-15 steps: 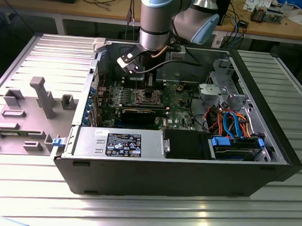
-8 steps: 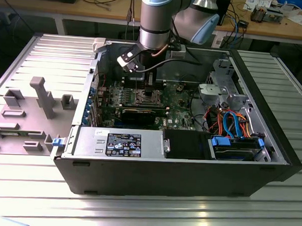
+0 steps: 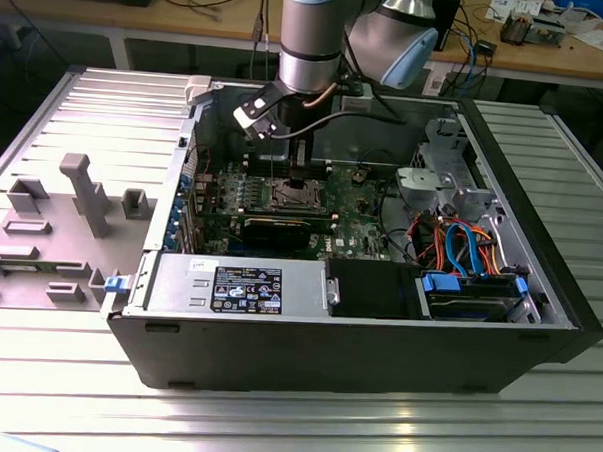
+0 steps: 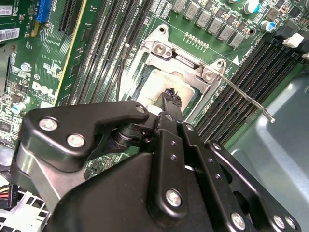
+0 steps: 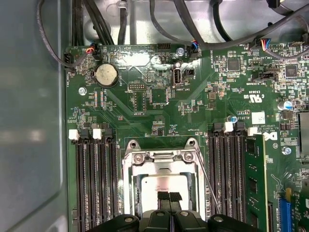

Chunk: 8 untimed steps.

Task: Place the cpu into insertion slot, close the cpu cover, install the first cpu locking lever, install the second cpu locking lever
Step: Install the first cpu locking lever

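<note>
Open computer case (image 3: 357, 334) on a ribbed metal surface (image 3: 273, 425), with my robot arm reaching down into it over the green motherboard (image 5: 145, 96).

Task progress, as I judge it: the cpu (image 5: 161, 183) lies flat in the slot (image 3: 288, 193) near the middle of the board. Its silver-grey top shows through the square cut-out of the cover (image 5: 128, 183). The cover appears to lie down over the chip and frames it on every side I can see, so I take steps 1 and 2 as done or very nearly done.

The levers look unfinished. 1 thin wire lever (image 4: 246, 96) sticks out from a corner of the socket. It slants over the memory slots (image 4: 251, 63) beside it, and its hooked end is free, not tucked under any catch. I cannot make out the 2nd lever with certainty. A thin dark rod on the opposite side of the socket may be it.

The claw (image 5: 169, 197) hangs directly over the cpu, inside the cover's cut-out. Its 2 black fingertips (image 5: 163, 197) are drawn together with only a hairline gap, and nothing is held between them. The tips sit at or just above the chip's metal top. I cannot tell whether they press on it.
</note>
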Tool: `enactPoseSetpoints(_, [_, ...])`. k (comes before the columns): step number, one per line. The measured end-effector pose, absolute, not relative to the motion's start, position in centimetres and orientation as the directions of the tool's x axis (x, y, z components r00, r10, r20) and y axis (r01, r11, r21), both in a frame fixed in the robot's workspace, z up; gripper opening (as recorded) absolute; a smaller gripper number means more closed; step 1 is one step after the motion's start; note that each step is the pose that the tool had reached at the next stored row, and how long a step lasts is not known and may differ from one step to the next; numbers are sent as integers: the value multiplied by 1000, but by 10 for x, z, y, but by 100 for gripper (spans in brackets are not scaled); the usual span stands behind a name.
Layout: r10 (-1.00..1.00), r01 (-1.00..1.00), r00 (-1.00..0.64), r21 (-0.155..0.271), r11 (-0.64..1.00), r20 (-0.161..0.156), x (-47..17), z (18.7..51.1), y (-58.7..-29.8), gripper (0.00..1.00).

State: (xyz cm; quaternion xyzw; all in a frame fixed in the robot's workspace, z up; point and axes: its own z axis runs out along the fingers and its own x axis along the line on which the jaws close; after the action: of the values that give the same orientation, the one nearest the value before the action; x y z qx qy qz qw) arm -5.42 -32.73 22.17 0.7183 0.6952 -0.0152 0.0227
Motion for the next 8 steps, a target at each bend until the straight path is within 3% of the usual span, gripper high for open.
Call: enactPoseSetpoints(8, [998,999,33,10,-32,-54,-54,226,-327,11])
